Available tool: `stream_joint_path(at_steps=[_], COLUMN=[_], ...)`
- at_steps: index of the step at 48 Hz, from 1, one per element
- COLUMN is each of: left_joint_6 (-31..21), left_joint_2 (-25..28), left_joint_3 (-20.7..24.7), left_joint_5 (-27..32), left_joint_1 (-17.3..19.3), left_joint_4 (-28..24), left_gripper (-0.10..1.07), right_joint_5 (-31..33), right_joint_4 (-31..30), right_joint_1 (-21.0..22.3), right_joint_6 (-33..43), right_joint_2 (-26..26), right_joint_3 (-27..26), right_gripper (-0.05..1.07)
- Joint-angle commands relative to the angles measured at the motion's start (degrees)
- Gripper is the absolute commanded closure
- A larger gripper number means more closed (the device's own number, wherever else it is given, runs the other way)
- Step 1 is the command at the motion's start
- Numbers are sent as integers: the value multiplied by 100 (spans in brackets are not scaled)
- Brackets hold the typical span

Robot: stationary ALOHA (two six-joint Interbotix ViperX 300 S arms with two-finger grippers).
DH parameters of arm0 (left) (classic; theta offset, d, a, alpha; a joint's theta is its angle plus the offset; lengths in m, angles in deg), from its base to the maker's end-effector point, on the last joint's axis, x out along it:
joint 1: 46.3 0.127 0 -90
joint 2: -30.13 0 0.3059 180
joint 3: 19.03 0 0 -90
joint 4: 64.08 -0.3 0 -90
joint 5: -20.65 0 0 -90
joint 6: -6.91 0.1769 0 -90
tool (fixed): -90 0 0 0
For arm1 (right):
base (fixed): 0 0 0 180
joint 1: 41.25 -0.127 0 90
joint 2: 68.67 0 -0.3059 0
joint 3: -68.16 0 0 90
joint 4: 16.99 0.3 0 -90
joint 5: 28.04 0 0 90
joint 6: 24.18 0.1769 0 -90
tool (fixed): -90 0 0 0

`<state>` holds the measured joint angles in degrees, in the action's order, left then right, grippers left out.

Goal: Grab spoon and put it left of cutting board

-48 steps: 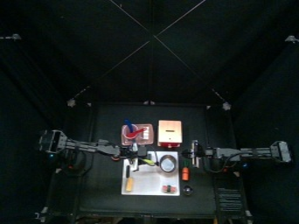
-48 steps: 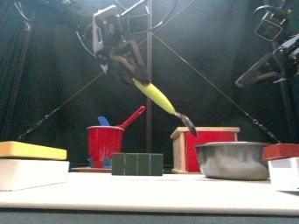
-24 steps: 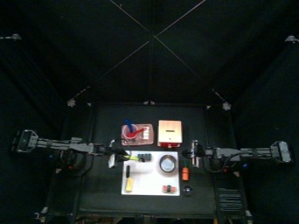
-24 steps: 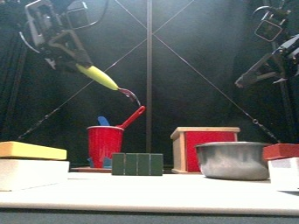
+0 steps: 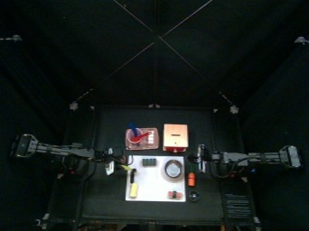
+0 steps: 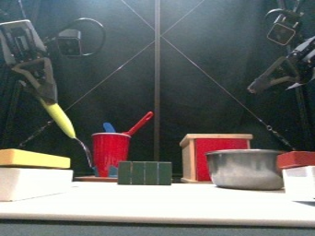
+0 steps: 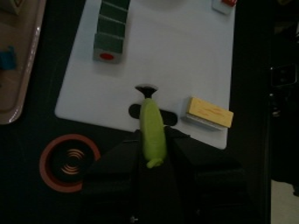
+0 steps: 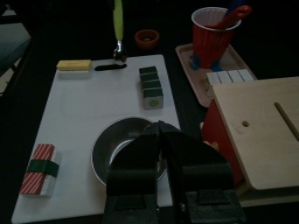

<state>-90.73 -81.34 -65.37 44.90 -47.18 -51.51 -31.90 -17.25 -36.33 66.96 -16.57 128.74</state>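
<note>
My left gripper (image 6: 37,81) is shut on the yellow spoon (image 6: 58,121) and holds it in the air at the left, its dark bowl end tilted down. In the left wrist view the spoon (image 7: 152,133) sticks out of the gripper (image 7: 152,156), and its tip hangs over the near edge of the white cutting board (image 7: 152,52). In the top view this gripper (image 5: 107,166) is at the board's (image 5: 157,188) left edge. My right gripper (image 8: 162,140) is shut and empty above a metal bowl (image 8: 126,150), high at the right in the front view (image 6: 278,74).
On the board are a metal bowl (image 6: 244,169), green blocks (image 6: 145,172) and a yellow block (image 7: 211,112). A red cup (image 6: 110,152) and a wooden box (image 6: 215,155) stand behind it. An orange ring (image 7: 73,161) lies beside the board.
My left arm has swung to the left with the spoon and come lower. The spoon now points down at the board's left edge. The right arm has not moved.
</note>
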Motion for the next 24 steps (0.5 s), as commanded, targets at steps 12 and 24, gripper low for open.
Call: stream_joint_path(at_steps=[12, 24], left_joint_6=[-1450, -4263], left_joint_2=[0, 44], left_joint_3=[1020, 940], left_joint_5=[2294, 2399], left_joint_1=[-457, -1626], left_joint_4=[-993, -2654], left_gripper=[41, 41], right_joint_5=[-35, -35], right_joint_4=[18, 18], right_joint_1=[88, 141], right_joint_6=[-9, -9], right_joint_2=[62, 123], right_joint_3=[-97, -97], right_gripper=[102, 102])
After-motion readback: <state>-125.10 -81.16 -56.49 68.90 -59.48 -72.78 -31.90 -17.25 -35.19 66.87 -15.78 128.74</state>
